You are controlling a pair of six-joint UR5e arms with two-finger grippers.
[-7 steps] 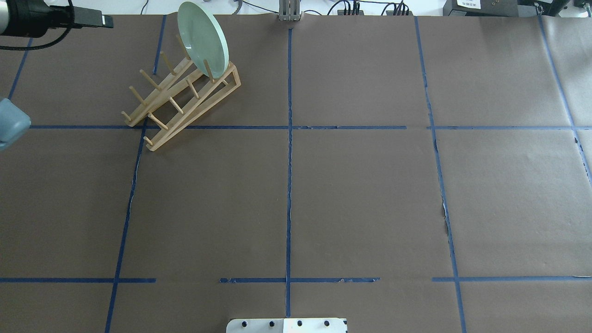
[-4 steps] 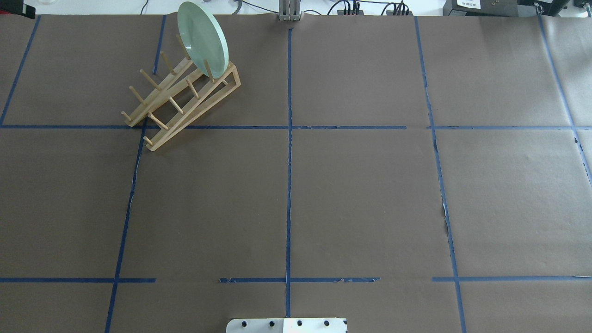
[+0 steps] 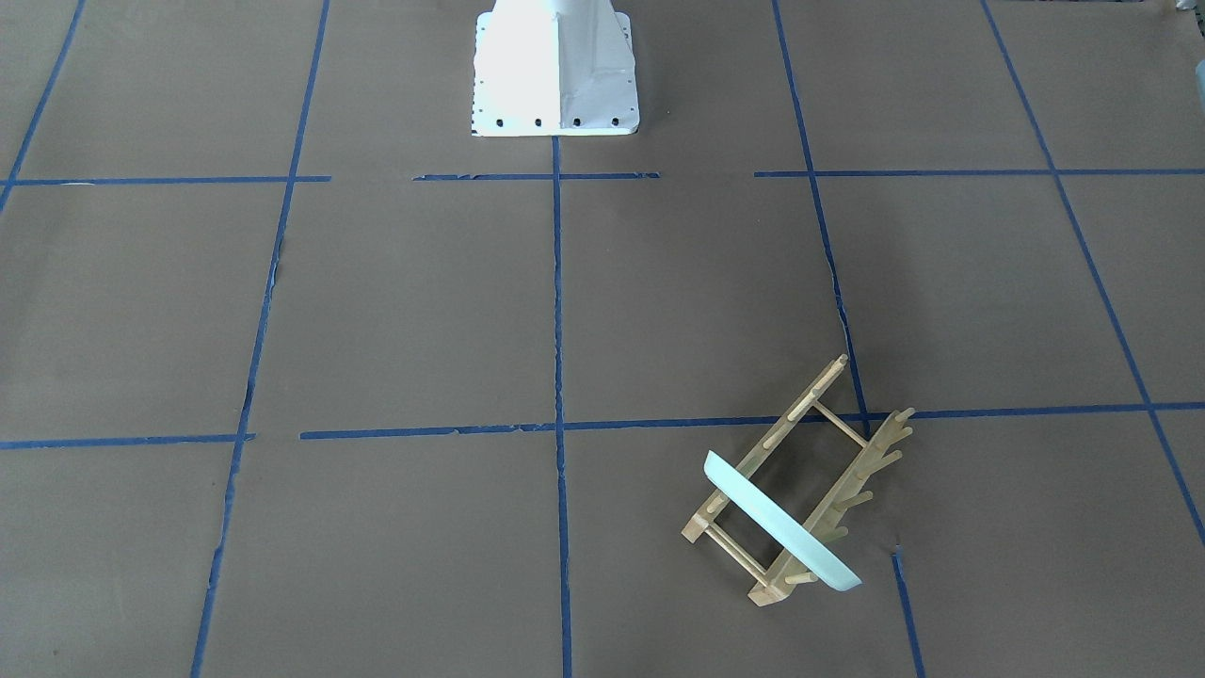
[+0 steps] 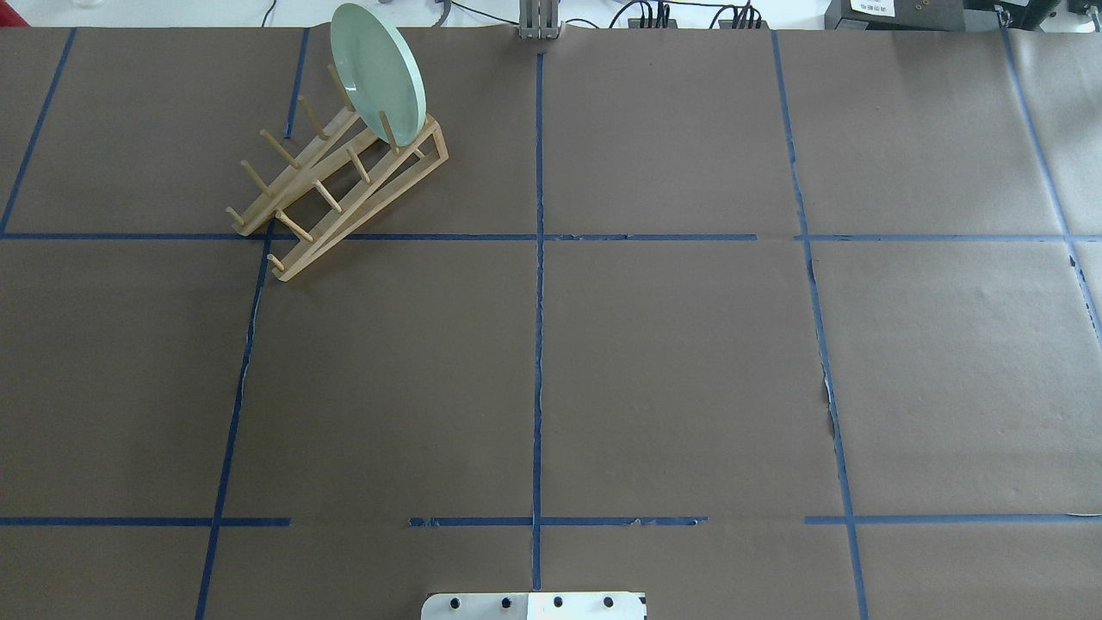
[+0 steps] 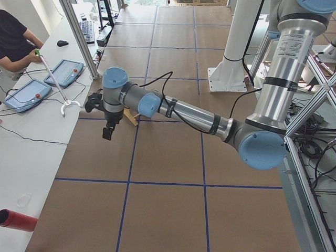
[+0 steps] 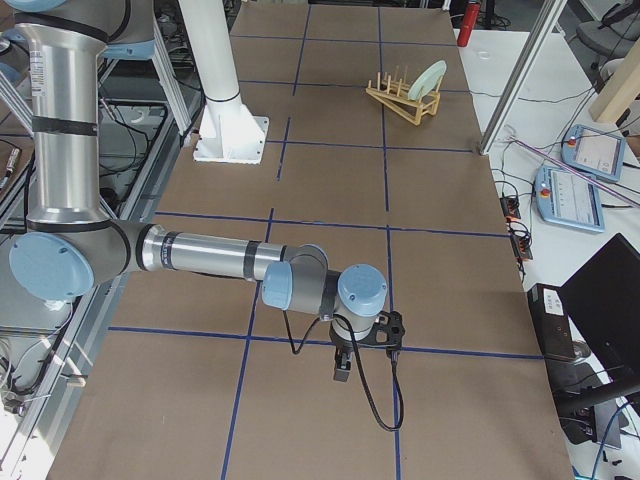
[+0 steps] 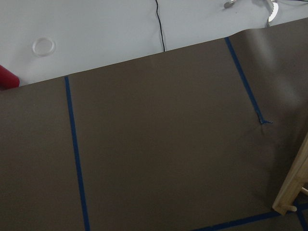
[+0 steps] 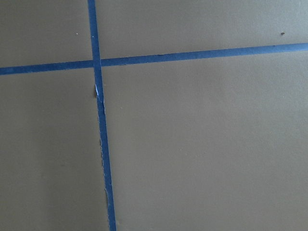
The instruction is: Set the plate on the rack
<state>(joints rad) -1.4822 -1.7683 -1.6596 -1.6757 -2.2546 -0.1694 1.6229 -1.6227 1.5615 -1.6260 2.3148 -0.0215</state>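
The pale mint-green plate (image 4: 379,73) stood on its edge in the light-wood rack (image 4: 288,185), tilted a little; it sat between pegs at the rack's end farthest from the robot. The rack lay diagonally on the far left part of the table; its two parallel rails, joined by thin crossbars, each carried a row of upright pegs.

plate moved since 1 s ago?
No. The plate stands in the same end slot of the rack, same gap to the tape line beside it.
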